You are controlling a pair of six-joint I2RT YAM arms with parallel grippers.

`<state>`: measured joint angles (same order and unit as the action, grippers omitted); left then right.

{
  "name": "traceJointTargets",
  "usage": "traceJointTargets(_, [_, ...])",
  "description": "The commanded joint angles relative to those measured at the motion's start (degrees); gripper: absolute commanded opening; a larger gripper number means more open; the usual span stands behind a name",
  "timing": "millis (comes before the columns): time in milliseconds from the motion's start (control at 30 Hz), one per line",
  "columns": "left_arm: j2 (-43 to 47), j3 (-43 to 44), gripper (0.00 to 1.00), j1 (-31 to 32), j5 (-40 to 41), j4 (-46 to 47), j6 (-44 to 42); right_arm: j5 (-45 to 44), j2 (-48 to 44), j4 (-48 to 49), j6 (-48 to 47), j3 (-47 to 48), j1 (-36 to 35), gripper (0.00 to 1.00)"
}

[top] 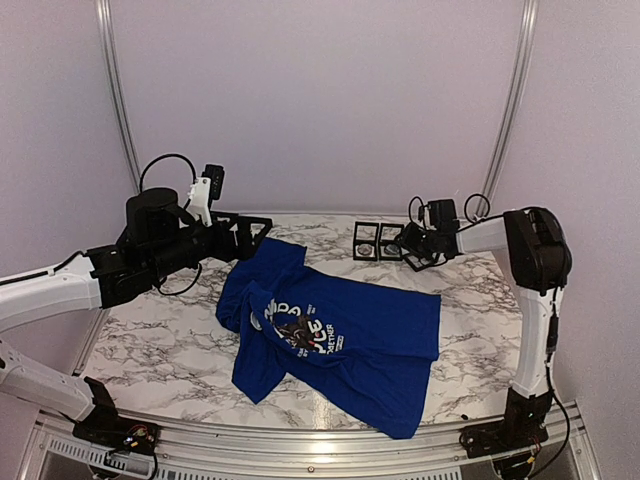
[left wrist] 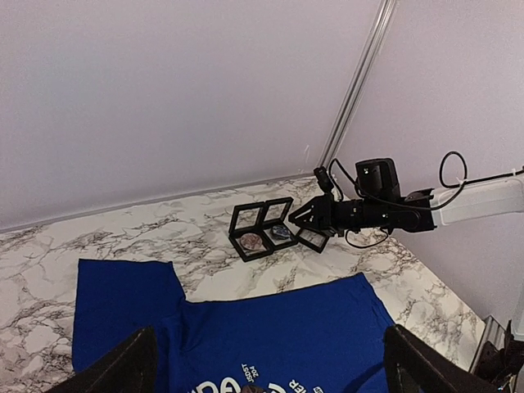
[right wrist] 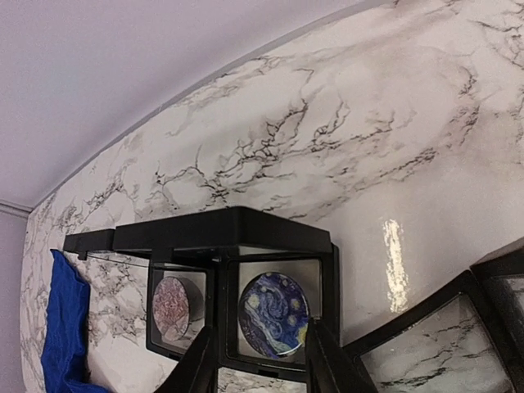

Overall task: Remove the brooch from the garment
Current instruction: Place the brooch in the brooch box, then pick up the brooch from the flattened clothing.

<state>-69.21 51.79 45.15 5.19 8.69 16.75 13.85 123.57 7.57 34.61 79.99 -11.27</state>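
The royal-blue T-shirt (top: 340, 335) lies spread on the marble table, print up, and also shows in the left wrist view (left wrist: 270, 327). A small dark reddish spot (top: 298, 328) sits in the middle of the print; I cannot tell whether it is the brooch. My left gripper (top: 250, 232) hovers over the shirt's far-left sleeve, open and empty (left wrist: 270, 336). My right gripper (top: 405, 245) is open (right wrist: 264, 344), its fingers (right wrist: 201, 360) either side of a black frame case holding a round blue swirl-patterned brooch (right wrist: 274, 315).
Black display frame cases (top: 377, 241) stand at the back of the table. One holds a pinkish round piece (right wrist: 170, 307); another (right wrist: 434, 340) shows only marble through it. Metal rails and pale walls close off the back and sides.
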Motion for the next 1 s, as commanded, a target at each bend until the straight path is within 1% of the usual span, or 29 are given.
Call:
traceJointTargets(0, [-0.3, 0.8, 0.99, -0.2, 0.3, -0.4, 1.8, -1.3, -3.5, -1.1, -0.8, -1.0, 0.1, 0.39])
traceJointTargets(100, [0.1, 0.1, 0.99, -0.3, 1.6, -0.6, 3.3, -1.5, -5.2, -1.5, -1.2, -2.8, -0.4, 0.44])
traceJointTargets(233, [0.6, -1.5, 0.99, -0.3, 3.3, -1.0, 5.9, -1.8, -9.1, -1.2, -1.7, -6.7, -2.2, 0.49])
traceJointTargets(433, [2.1, -4.2, 0.99, -0.5, 5.1, -2.6, 9.2, -2.1, -14.8, -1.4, -3.4, -11.0, -7.1, 0.55])
traceJointTargets(700, [5.6, -8.6, 0.99, -0.4, 3.3, -7.9, 14.6, -1.3, -22.1, -1.5, -7.6, -14.7, -17.9, 0.58])
traceJointTargets(967, [10.2, -13.5, 0.96, -0.5, 2.2, -15.9, 21.2, -1.4, -25.3, -4.4, -12.2, -12.7, -31.5, 0.57])
